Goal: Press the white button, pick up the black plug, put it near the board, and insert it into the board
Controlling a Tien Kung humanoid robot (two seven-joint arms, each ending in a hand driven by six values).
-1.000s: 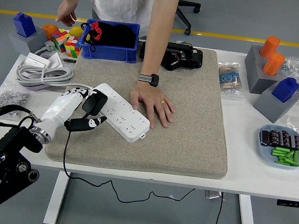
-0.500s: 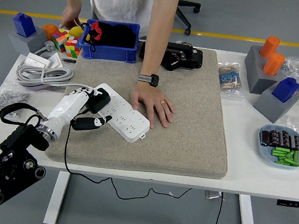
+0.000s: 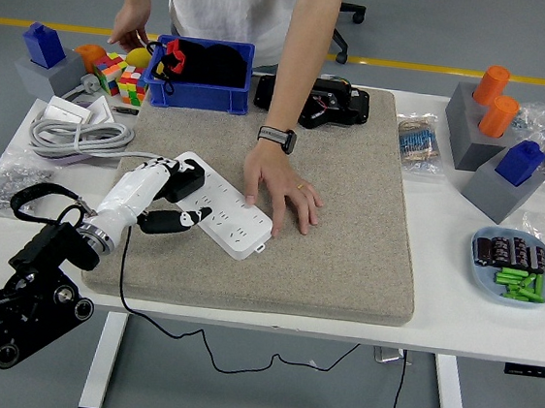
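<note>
A white power strip (image 3: 228, 211) lies at an angle on the grey mat (image 3: 350, 212). My left hand (image 3: 152, 201) is shut on the black plug (image 3: 183, 180) and holds it on the strip's far-left end. The plug's black cord (image 3: 121, 276) hangs down over the table's front edge. A person's hand (image 3: 282, 187) rests flat on the mat with fingers against the strip's right side. My right hand is out of view.
A blue bin (image 3: 200, 75) and a black device (image 3: 324, 100) stand at the back. A coiled grey cable (image 3: 80, 133) lies left of the mat. Grey blocks with orange and blue pieces (image 3: 500, 130) and a battery dish (image 3: 515, 266) sit right.
My left hand has moved the plug slightly right and forward at the strip's left end. The person's hand on the mat has shifted slightly.
</note>
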